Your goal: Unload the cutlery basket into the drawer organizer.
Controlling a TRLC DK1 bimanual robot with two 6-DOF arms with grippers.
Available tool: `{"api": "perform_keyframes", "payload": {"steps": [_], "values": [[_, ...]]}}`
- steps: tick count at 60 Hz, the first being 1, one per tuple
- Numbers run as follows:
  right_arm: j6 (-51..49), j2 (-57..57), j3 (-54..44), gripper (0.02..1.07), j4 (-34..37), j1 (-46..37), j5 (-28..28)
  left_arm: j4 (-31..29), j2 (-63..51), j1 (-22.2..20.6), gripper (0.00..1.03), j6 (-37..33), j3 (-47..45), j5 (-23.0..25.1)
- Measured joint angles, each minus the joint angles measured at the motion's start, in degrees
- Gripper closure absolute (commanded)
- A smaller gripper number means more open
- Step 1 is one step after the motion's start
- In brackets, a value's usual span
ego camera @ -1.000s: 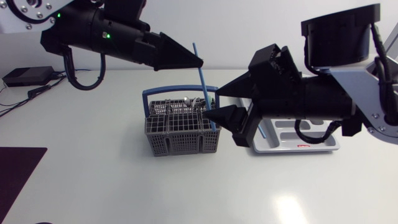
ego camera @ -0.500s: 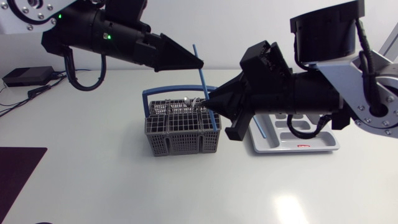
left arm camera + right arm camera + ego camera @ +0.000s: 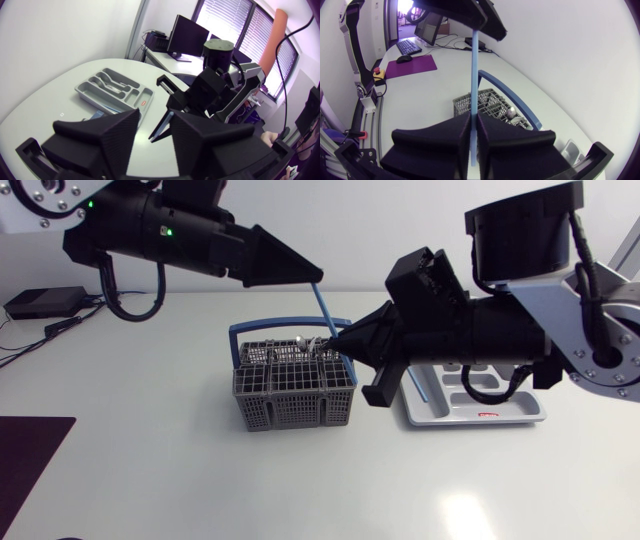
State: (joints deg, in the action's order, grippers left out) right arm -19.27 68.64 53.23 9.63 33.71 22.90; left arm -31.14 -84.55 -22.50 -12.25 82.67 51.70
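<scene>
R gripper is clamped on the blue stick approx mid-length. Both pads are on it, no gap visible in R wrist view. L gripper sits at the stick's top end with fingers apart. The stick's tip is in the gap, not pinched as far as L wrist view shows. The stick's lower end runs past the R fingertips, leaning, clear of the cutlery basket. Behind the R fingers, under that arm, is the drawer organizer, well apart from the stick.

Risks imo:
- thin stick, single pinch pt → may pivot or slip in the wedge fingers on lift.
- lower end snags basket mesh or the blue handle → basket (looks light) drags/tips.
- R goes sideways before L clears → stick hits an L finger, gets levered out.
- fingertips of both arms v. close, little margin.
</scene>
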Motion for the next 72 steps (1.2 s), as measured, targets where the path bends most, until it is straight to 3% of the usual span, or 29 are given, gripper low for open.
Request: {"api": "perform_keyframes", "payload": {"steps": [9,17,25,33,45,72], "values": [[-0.3,-0.7,-0.5,1.01,2.6,-1.7,0.8,4.7,0.1,3.8,0.05,3.6,0.7,0.3],[-0.8,-1.7,-0.9,1.01,6.7,-8.5,1.4,6.6,0.5,8.7,0.05,5.0,1.4,-0.2],[-1.6,-0.2,0.0,1.01,11.2,-17.6,2.7,4.3,1.5,11.9,0.05,3.3,1.4,-5.9],[-1.5,6.1,3.2,1.01,13.7,-24.3,2.5,-0.6,2.2,11.4,0.05,-2.5,1.1,-13.2],[0.6,19.0,9.1,1.01,14.4,-28.7,-0.7,-1.6,5.8,10.2,0.05,-10.1,-7.3,-22.1],[10.8,41.0,19.5,1.01,14.4,-29.0,-10.1,0.3,14.5,9.7,0.05,-19.2,-26.7,-28.1]]}}
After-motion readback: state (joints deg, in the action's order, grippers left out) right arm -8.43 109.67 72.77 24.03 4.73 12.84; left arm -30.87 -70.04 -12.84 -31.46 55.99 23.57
